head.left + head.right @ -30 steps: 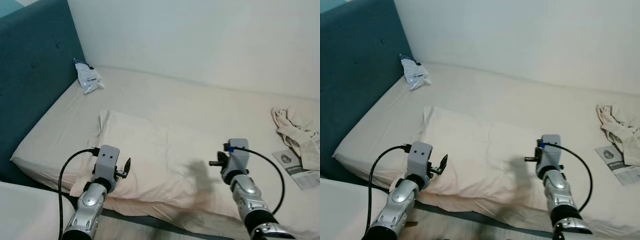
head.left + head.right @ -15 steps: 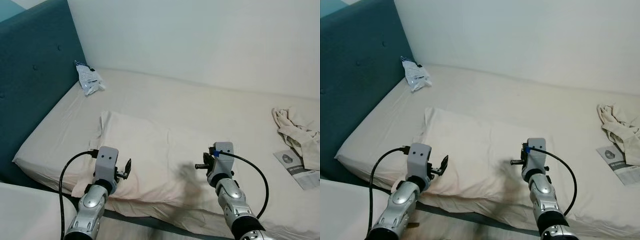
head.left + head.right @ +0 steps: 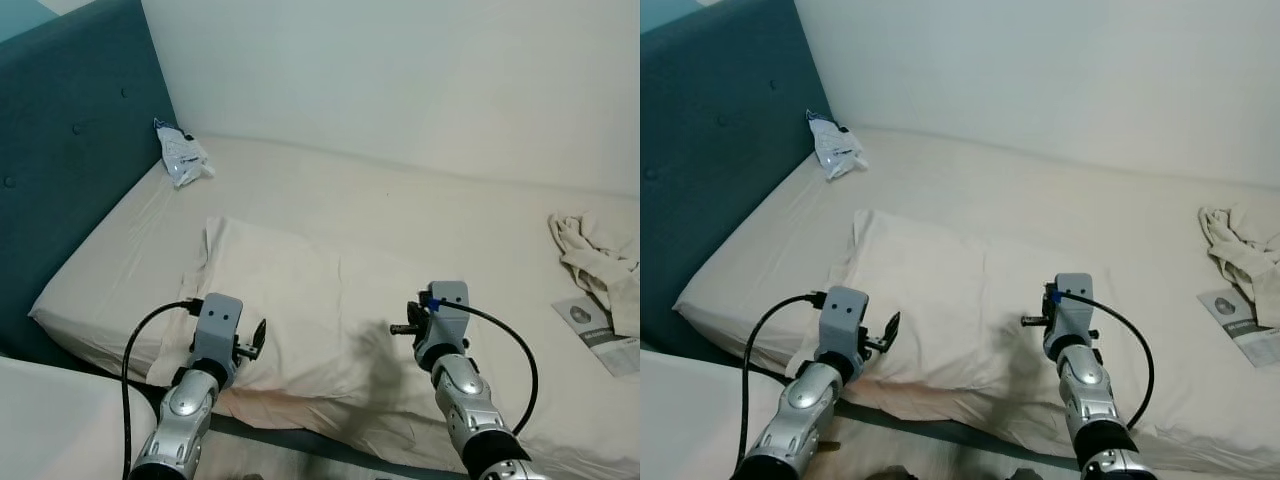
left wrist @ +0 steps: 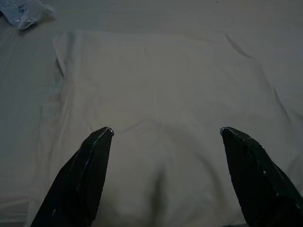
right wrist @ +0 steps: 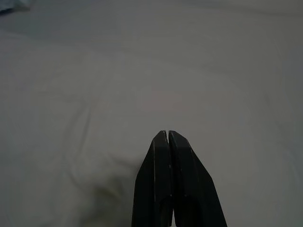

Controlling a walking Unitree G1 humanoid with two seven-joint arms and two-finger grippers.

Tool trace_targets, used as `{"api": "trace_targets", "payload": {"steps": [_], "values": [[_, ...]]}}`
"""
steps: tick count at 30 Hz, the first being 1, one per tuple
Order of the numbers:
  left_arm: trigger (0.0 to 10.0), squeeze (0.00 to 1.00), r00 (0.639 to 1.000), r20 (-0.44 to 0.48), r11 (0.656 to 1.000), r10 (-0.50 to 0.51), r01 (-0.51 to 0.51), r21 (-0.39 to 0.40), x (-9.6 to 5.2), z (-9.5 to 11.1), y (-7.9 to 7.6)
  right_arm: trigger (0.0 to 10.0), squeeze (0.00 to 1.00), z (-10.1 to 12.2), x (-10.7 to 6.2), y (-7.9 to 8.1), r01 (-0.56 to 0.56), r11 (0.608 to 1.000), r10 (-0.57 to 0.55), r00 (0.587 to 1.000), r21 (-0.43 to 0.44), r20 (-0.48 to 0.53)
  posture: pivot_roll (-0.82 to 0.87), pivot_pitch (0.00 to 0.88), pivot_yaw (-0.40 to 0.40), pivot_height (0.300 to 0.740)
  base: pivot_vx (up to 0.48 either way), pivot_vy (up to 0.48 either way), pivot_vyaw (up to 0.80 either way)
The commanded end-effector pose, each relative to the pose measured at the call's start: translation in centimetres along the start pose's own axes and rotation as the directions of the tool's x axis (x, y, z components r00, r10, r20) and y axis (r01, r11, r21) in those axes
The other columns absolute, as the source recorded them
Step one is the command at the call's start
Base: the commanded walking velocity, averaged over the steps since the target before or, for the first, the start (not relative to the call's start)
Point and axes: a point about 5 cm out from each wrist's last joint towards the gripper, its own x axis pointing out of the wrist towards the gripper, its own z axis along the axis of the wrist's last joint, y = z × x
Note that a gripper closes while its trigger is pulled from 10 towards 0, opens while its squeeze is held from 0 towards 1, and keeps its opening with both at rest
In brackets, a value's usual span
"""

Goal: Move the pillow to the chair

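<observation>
Since one second ago, the right gripper has shifted inward over the pillow, fingers pressed together. The left gripper, fingers spread wide, hovers at the pillow's near edge, beside the bed's front edge. Step: approach; next, close on the pillow. Farther back, open mattress reaches the wall.

Headboard left of pillow; right side free.
</observation>
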Motion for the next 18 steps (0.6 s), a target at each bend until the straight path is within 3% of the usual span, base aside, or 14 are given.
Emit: {"api": "trace_targets", "payload": {"steps": [1, 7, 18], "values": [[10.0, 0.00, 1.000, -0.022, 1.000, -0.006, 0.006, -0.007, -0.2, -0.5, -0.3, 10.0, 0.00, -0.3, -0.2, -0.3, 0.022, 1.000, -0.022, 1.000, 0.009, -0.012, -0.01, 0.104, 0.029, 0.651, 0.000, 0.000, 0.00], [10.0, 0.00, 0.999, -0.022, 0.999, -0.032, 0.032, -0.022, -0.4, -0.7, -1.3, 10.0, 0.00, -0.4, -0.5, -0.4, 0.011, 0.999, -0.012, 1.000, 0.041, 0.004, -0.01, 0.104, 0.037, 0.631, 0.000, 0.000, 0.00], [10.0, 0.00, 0.999, -0.024, 0.999, -0.045, 0.045, -0.010, -0.1, -0.5, -1.4, 10.0, 0.00, -0.6, -0.6, -1.1, 0.051, 0.998, -0.051, 0.999, 0.021, -0.011, -0.02, 0.108, 0.046, 0.621, 0.000, 0.000, 0.00]]}}
